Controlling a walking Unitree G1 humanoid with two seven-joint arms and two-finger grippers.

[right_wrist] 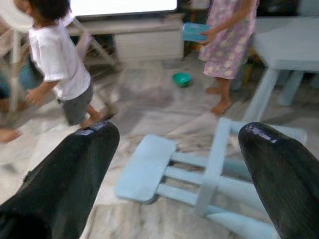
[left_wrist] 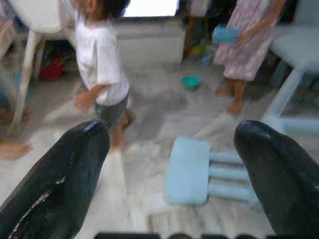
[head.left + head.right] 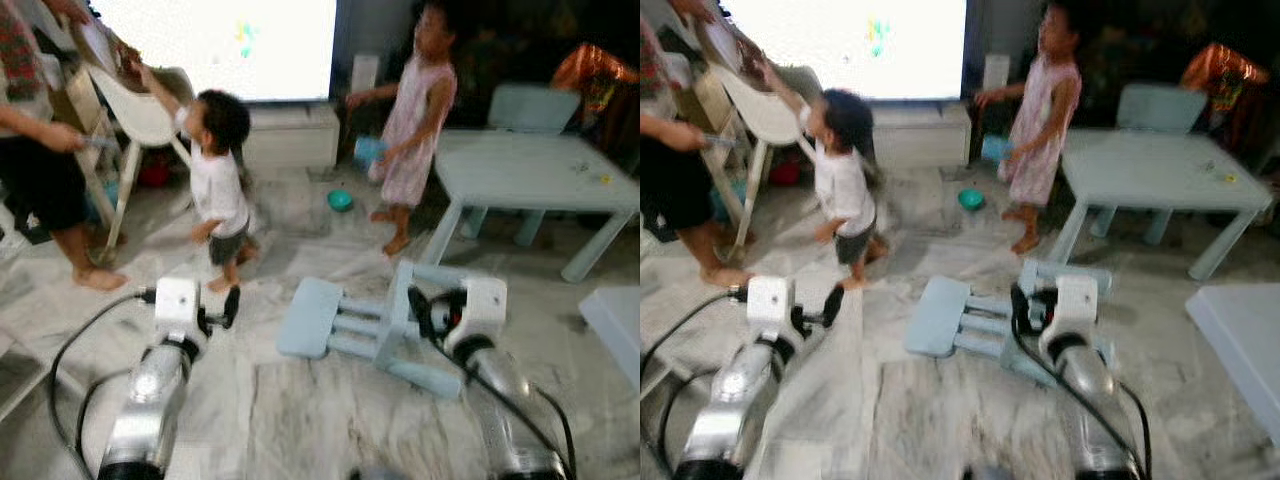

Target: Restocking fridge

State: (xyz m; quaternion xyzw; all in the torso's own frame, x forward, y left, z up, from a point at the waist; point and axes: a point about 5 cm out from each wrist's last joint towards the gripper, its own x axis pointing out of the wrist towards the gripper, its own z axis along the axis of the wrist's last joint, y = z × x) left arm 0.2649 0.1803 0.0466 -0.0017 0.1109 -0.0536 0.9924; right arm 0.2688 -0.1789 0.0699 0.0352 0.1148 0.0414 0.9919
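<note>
Both claws, left gripper [image 2: 169, 164] and right gripper [image 1: 174, 164], spread empty facing toppled pale-blue plastic chair [image 3: 365, 325]; restocking progress unjudgeable.

My two arms are silver metal tubes, each ending in a white boxy wrist block. Black cables loop out from the left wrist block and trail back along the arm; a thick black cable curls over the right block and runs down its forearm. The left pincer [image 2: 169, 164] has two long, glossy black fingers [image 2: 65, 179] with rounded tips. The right pincer [image 1: 174, 164] matches: smooth black fingers [image 1: 279, 174], faintly shiny.
</note>
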